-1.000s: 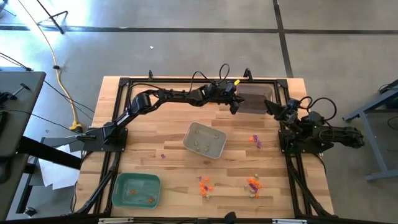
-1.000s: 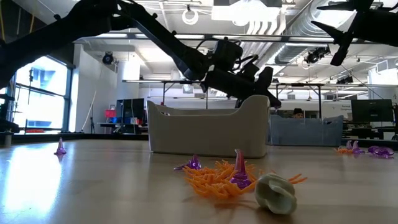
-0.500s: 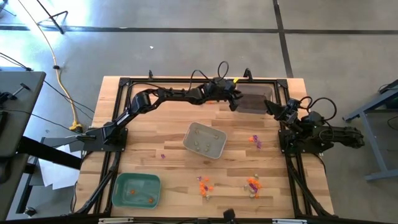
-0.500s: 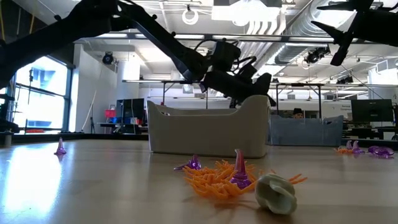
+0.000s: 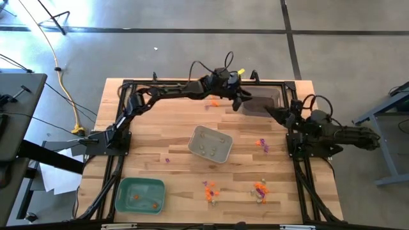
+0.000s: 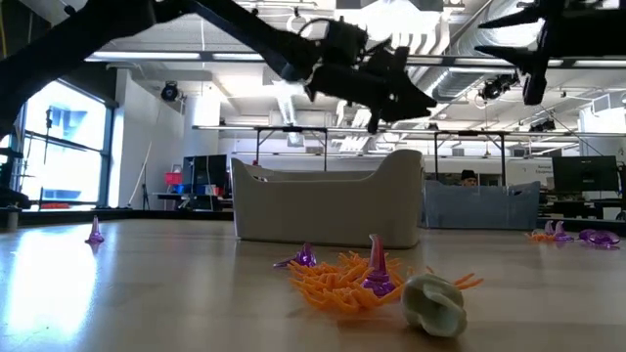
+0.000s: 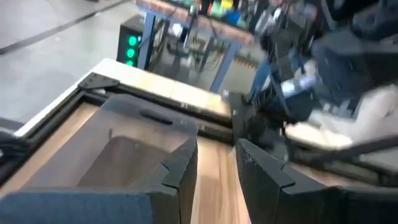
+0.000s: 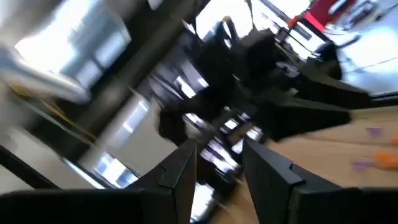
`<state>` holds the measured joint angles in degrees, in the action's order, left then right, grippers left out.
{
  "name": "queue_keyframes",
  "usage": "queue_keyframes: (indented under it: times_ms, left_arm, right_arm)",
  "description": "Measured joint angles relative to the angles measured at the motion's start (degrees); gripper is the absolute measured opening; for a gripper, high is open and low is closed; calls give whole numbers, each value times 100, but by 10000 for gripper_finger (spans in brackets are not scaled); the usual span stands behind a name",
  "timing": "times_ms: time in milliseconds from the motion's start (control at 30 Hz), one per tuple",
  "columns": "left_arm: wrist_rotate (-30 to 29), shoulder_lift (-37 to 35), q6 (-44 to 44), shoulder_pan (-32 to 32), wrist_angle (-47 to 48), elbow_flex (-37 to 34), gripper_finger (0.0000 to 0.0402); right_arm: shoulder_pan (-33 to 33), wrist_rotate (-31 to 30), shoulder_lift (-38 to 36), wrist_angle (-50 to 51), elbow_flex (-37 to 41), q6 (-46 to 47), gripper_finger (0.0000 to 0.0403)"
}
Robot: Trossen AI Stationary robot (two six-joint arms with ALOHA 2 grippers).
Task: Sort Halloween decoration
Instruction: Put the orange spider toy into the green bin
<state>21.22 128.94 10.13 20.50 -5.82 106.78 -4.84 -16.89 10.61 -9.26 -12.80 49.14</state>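
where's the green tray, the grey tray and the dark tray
green tray (image 5: 121, 191): high view, on the bench's front left.
grey tray (image 5: 225, 152): high view, near the middle of the bench.
dark tray (image 5: 265, 105): high view, on the bench's far side, beside the left end effector (image 5: 238, 102).

The high view looks straight down from well above, taking in the whole bench (image 5: 160, 137) and surrounding floor. The low view sits at bench-top level, facing across the surface into the room, close to the nearest trinkets. Both views share the grey tray (image 5: 210, 144) (image 6: 328, 200). The left wrist view faces along its arm, close over the dark tray (image 7: 118, 155). The right wrist view tilts upward toward the room.
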Motion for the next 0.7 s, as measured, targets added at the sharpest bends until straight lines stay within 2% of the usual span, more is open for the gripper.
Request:
queue_keyframes:
  times_ms: [167, 333, 500, 633, 700]
  left_arm:
    - [-316, -815, -748, 48, 1901, 7, 97]
    - [-1240, -1606, -1154, 26, 3586, 0, 97]
    - [-2204, -2331, -965, -56, 5319, 2, 97]
    - [-2755, -2832, -752, -130, 6633, 2, 97]
    - [-2985, -3057, -743, -183, 7105, 2, 97]
  right_arm:
    - [-2, 101, 1125, 1769, -1394, -764, 126]
    - [-14, 102, 2470, 2956, -2540, -1553, 126]
    - [-313, 237, 3636, 3295, -3217, -2121, 126]
    - [-787, 1013, 4379, 3332, -3471, -2406, 126]
    - [-1025, 1215, 4758, 3261, -3517, -2413, 126]
